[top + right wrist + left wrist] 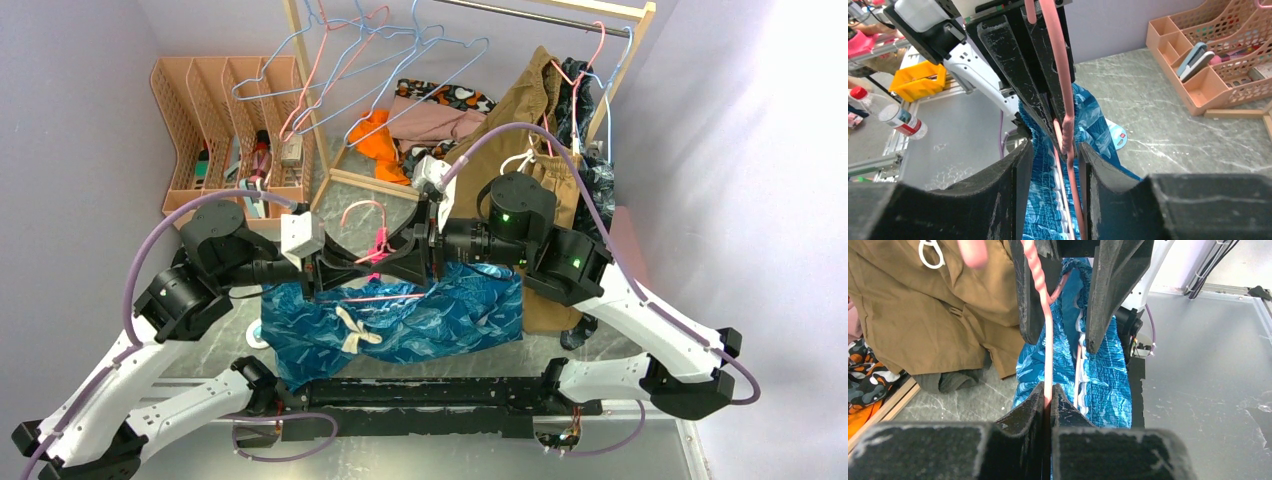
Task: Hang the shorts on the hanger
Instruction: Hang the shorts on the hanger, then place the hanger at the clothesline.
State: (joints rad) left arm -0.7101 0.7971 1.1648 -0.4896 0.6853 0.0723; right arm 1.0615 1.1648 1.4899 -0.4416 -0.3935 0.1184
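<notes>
above the grey marbled counter [1168, 115] hang the teal-blue leaf-print fabric shorts [400, 320], between the arms. just above them is the thin pink wire hanger [1048, 355]. the left pincer [1048, 395] is clamped on its wire, apparently to steady it. the right pincer [1054, 147] stands apart around wire and waistband, likely to work cloth onto it.
</notes>
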